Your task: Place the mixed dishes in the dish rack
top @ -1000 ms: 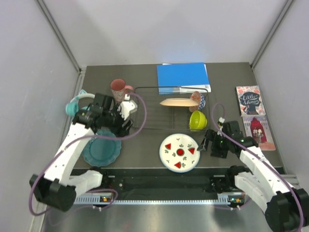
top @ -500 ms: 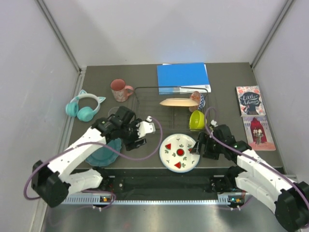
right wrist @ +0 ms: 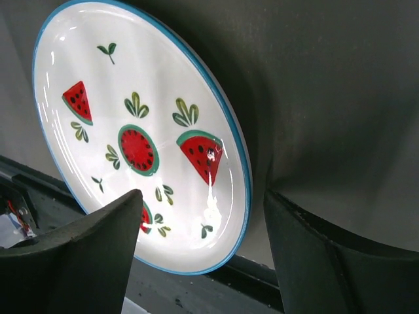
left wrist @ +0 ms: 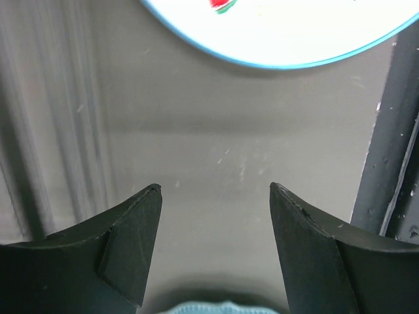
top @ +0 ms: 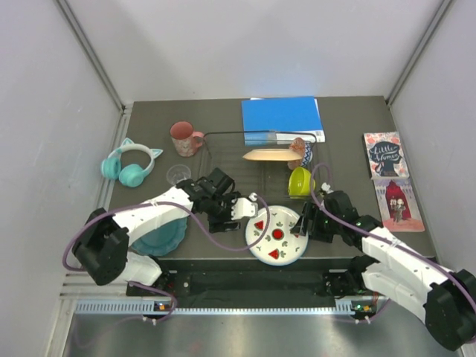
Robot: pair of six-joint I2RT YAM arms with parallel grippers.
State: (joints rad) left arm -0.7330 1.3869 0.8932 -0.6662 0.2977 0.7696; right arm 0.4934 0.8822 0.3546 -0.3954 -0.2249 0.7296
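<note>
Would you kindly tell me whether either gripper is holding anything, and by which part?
Nothing is held. The left gripper and the right gripper are both open, one on either side of the white watermelon plate, and neither is closed on its rim.

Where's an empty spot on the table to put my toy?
Bare table shows at the back left, behind the pink mug and left of the blue book, and on the right between the dish rack and the picture books. The front middle is crowded: left gripper and right gripper flank the watermelon plate.
</note>
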